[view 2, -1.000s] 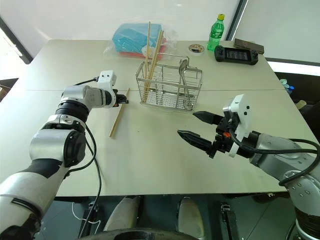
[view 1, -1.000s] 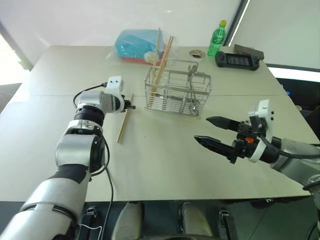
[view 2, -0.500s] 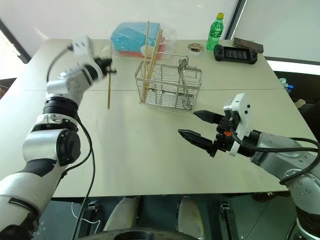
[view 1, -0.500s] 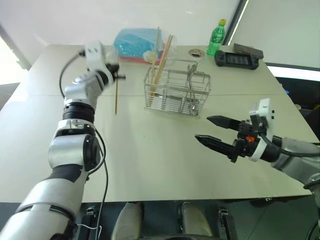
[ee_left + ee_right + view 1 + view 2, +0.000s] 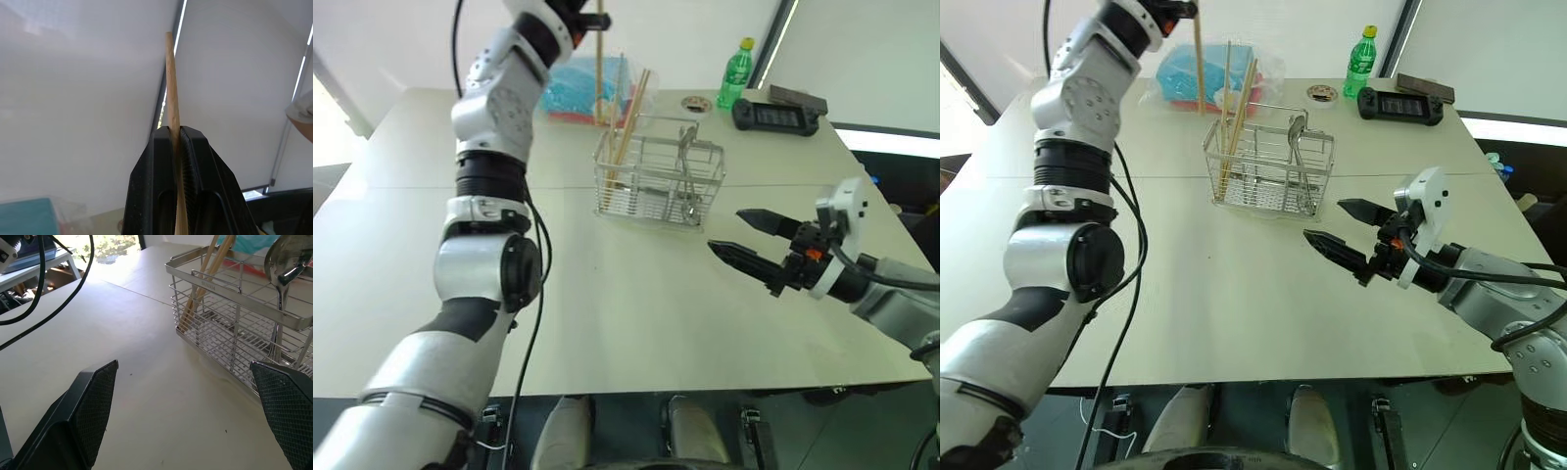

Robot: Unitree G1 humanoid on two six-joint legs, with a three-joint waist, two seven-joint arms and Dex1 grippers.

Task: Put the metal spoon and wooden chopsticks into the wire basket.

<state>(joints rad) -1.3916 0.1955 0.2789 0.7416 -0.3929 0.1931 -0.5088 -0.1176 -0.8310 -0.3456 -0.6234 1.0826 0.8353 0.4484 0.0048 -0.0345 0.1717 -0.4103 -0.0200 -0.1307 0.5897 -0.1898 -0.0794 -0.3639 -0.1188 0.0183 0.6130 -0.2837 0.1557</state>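
The wire basket (image 5: 661, 176) stands mid-table with wooden chopsticks (image 5: 628, 108) leaning in its left end and the metal spoon (image 5: 1299, 128) upright in its right end. My left gripper (image 5: 587, 15) is raised high above the table, shut on one more chopstick (image 5: 600, 69). That stick hangs upright, its lower end near the basket's left end. In the left wrist view the chopstick (image 5: 171, 93) is pinched between the black fingers (image 5: 200, 161). My right gripper (image 5: 724, 230) hovers open and empty to the right of the basket and nearer to me.
Behind the basket lie a blue plastic-wrapped packet (image 5: 570, 83), a roll of tape (image 5: 696, 103), a green bottle (image 5: 737, 73) and a black handheld console (image 5: 778, 115). The table's right edge (image 5: 891, 245) passes under my right arm.
My left arm has lifted the chopstick off the table, swung it up and to the right, and turned it upright over the basket's left end. The right gripper edged slightly right, still open.
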